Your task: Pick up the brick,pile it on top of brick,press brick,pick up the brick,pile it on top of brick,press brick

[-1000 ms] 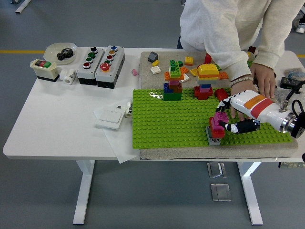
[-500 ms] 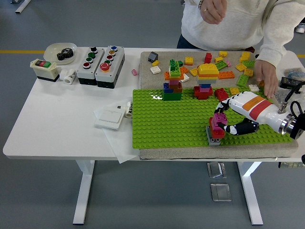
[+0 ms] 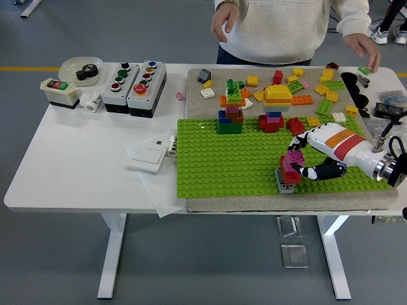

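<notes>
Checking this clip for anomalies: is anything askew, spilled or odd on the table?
Nothing looks spilled or damaged. The small stack of grey, red and magenta bricks under the robot's right hand sits slightly tilted on the green studded baseplate. Loose coloured bricks lie scattered behind.

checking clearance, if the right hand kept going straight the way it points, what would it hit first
The right hand points left and already touches the small brick stack. Past that, only bare green baseplate seems to lie ahead, though depth is unclear.
</notes>
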Controlling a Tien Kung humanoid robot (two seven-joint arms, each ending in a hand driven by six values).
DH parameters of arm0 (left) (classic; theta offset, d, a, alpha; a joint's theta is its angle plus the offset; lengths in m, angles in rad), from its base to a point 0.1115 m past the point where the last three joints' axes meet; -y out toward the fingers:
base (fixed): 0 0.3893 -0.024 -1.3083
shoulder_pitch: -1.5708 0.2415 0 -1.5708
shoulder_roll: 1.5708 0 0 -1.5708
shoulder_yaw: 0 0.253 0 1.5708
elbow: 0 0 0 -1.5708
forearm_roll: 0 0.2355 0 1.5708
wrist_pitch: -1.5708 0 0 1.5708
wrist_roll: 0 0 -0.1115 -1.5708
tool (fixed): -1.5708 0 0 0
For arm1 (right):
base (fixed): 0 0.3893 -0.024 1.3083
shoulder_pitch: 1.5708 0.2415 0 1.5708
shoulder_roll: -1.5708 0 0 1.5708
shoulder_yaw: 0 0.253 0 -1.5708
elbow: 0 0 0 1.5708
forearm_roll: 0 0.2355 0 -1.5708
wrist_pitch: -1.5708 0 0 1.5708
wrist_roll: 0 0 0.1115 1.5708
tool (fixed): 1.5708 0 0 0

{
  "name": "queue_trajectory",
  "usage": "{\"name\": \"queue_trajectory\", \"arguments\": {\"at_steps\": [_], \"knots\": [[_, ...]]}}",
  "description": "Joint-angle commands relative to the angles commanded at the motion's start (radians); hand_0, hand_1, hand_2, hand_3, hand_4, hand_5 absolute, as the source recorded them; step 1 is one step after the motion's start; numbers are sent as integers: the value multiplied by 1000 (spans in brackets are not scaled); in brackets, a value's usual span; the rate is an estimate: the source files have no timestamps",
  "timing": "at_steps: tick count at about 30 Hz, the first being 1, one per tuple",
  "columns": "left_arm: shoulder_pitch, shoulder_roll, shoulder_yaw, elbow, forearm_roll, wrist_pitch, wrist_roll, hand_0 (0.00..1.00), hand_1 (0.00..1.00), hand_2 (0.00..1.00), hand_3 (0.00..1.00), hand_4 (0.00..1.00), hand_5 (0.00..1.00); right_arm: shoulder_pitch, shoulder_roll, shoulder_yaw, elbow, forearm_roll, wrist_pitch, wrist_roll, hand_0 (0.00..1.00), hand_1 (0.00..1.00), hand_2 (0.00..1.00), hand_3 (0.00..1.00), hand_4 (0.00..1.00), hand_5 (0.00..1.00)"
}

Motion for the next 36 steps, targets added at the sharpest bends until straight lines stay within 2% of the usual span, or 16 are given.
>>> {"name": "queue_trajectory", "arguments": {"at_steps": [27,28,33,34,36], "knots": [[2,0,12,0,-11,0,-2,795,708,594,532,525,510,-40,11,24,-4,8,-7,-5,572,584,590,512,640,358],[2,0,12,0,-12,0,-2,795,709,594,533,525,510,-40,11,25,-4,8,-4,-8,636,632,641,550,659,340],[2,0,14,0,-14,-1,-2,795,709,594,533,525,510,-40,12,27,-5,10,6,-12,636,632,641,550,659,340],[2,0,14,0,-14,-1,-2,795,709,594,533,526,511,-40,12,27,-6,11,5,-12,690,682,695,616,700,335],[2,0,15,0,-14,-1,-2,795,709,594,533,526,511,-40,12,28,-7,13,4,-13,690,682,695,616,700,335]]}}
